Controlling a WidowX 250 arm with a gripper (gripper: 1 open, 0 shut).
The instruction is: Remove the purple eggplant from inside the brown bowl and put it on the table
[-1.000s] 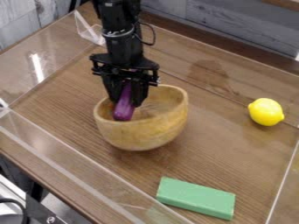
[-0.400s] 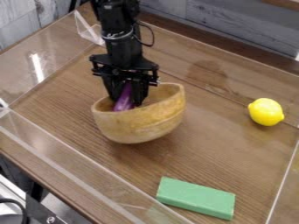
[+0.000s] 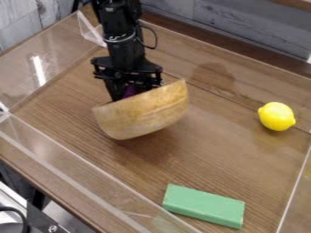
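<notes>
**Camera view: gripper clenched at a tilted bowl**

The black gripper [image 3: 130,86] points straight down at the near rim of the round light-brown wooden bowl [image 3: 144,110], which is tipped steeply, its opening turned away. The jaws are clenched, apparently on the small glossy purple eggplant [image 3: 126,90], mostly hidden behind the rim. A yellow lemon [image 3: 277,116] and a flat green sponge block [image 3: 205,205] lie on the brown wood-grain table [image 3: 73,155], well apart.

arm: upright, reaching down | hand [image 3: 129,89]: pointing down, fingers closed
</notes>
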